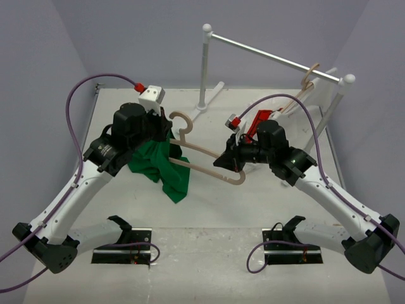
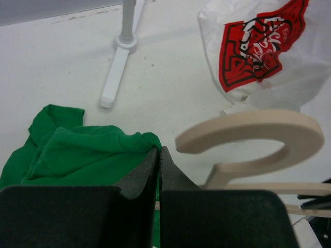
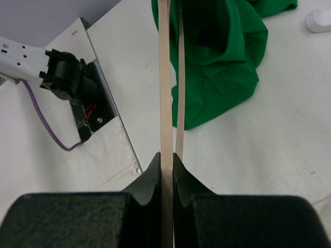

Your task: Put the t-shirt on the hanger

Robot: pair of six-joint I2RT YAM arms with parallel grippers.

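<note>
- Here, the hanger (image 1: 209,173) is held in the air over the middle of the table (image 1: 209,215), between the two arms, with its curved hook (image 2: 248,124) pointing to the far side.
- The right end effector (image 1: 223,161) is closed tight on the hanger's right end. In the right wrist view one thin wooden bar (image 3: 165,77) is pinched between its dark pads.
- The green t-shirt (image 1: 158,164) hangs bunched at the hanger's left end. Its lower folds droop toward the table, and the hanger's bars run into the cloth.
- The left end effector (image 1: 166,136) is fully closed, with green fabric caught between its fingertips (image 2: 147,165) just beside the hook.
- At the back of the table stands a white rail (image 1: 272,57) on two posts.
- A second hanger (image 1: 310,79) hooks over the right end of the rail and wears a white plastic bag (image 2: 264,46) with a red print.
</note>
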